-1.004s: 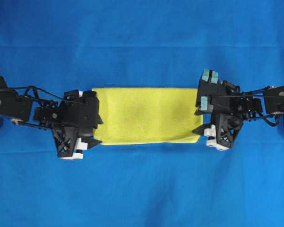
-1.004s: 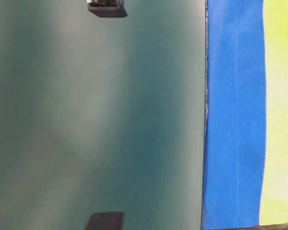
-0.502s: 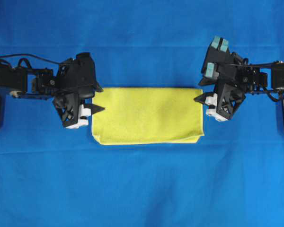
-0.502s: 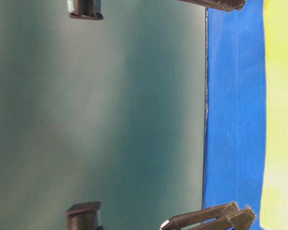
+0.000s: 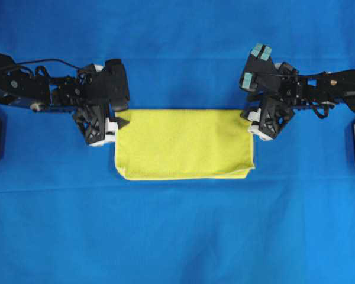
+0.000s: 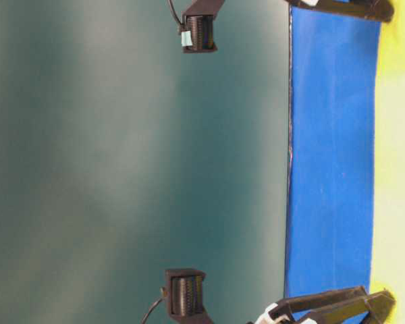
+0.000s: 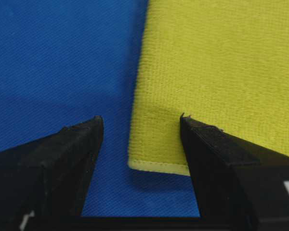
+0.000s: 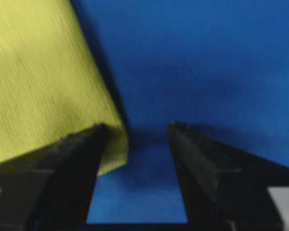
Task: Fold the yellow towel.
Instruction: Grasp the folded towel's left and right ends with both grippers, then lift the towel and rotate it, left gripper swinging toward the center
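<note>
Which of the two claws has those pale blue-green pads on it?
The right gripper, at the towel's far right corner. The left gripper shows only black and white parts.

Bench (image 5: 177, 236) covered edge to edge in the overhead view by a blue cloth (image 5: 177, 41), lying flat with faint crease lines. One item rests directly on the cloth: the yellow towel (image 5: 183, 144), lying as a flat rectangle with its long sides running three to nine o'clock, just above centre. Its twelve o'clock edge is straight; its six o'clock edge bows slightly. Paler stitched hem visible at a corner in the left wrist view.
</note>
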{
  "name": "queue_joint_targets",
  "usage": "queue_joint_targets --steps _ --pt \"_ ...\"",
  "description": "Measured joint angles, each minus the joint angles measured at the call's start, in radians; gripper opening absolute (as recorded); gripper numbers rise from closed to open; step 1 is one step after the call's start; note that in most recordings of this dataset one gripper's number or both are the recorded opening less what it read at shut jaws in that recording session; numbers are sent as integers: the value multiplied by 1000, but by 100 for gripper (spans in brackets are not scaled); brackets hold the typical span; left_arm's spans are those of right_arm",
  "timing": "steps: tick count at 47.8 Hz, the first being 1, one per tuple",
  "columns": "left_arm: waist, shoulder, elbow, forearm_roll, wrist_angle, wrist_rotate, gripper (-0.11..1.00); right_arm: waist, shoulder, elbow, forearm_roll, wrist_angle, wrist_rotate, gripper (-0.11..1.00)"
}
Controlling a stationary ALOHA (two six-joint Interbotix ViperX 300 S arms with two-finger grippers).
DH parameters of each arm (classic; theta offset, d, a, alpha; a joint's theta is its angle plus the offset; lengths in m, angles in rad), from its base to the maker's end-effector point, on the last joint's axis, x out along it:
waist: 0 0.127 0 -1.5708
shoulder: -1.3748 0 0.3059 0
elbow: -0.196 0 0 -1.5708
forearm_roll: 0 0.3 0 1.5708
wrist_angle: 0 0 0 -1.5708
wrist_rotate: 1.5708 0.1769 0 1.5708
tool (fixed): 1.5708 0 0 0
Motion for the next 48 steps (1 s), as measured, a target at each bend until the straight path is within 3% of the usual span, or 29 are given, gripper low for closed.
queue_joint_targets --steps 7,12,21,23,40,48 --pt "3 2 3 0 -2 2 60 0 3 -2 0 0 3 59" --pt "3 2 6 0 3 3 53 0 3 -2 0 0 -3 54" --pt "2 0 5 0 60 3 7 20 6 -3 2 3 -9 6" --pt "2 2 5 0 67 3 1 26 5 -3 2 9 -12 2" --pt "2 -15 -15 0 95 -5 1 29 -51 2 2 38 2 2" --pt "-5 -75 -60 0 164 -14 1 32 -138 -3 2 126 2 2"
